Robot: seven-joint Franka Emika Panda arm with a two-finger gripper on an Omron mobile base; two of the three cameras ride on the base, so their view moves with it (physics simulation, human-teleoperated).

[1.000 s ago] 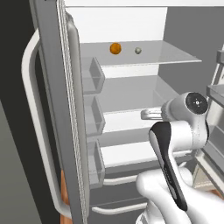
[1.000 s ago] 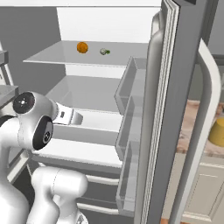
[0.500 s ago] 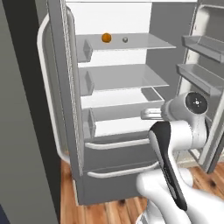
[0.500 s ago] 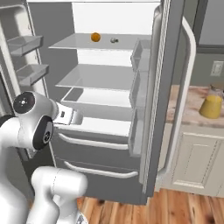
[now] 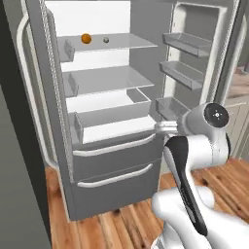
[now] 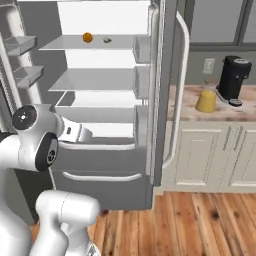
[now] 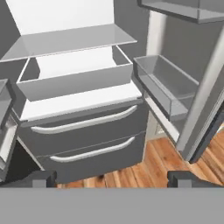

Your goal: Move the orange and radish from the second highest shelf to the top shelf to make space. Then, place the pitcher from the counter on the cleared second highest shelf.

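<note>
Fridge stands open before us, both doors swung wide. We see the orange point(image 5: 86, 38) and the radish point(image 5: 106, 40) side by side but apart on the top shelf point(image 5: 131, 42), the thin see-through one; orange to the left, radish to the right in both base views. In the right base view the same pair sits high in the fridge: orange point(image 6: 87, 37), radish point(image 6: 106, 39), shelf point(image 6: 60, 44).

Below it, the second highest shelf point(image 5: 121, 78) is a wide pale plate with a white front edge; it also shows from the right point(image 6: 95, 80) and near the top of the hand view point(image 7: 70, 40).

The pitcher point(image 6: 206, 99), amber, stands on the worktop point(image 6: 235, 111) to the right of the fridge, just beside a black coffee machine point(image 6: 233, 80). Cream cabinets point(image 6: 210, 157) run under the worktop.

The claw point(image 7: 111, 178) is released: its 2 dark fingertips point(image 7: 35, 178) stand far apart at the bottom of the hand view, with nothing between them. It looks at the 2 grey drawers point(image 7: 87, 140) at the fridge's base and a door bin point(image 7: 168, 89) to the right. From the left base view, the hand point(image 5: 168, 127) is level with the upper drawer's top edge, well below both fruits. Wooden floor point(image 5: 121, 223) under all.
</note>
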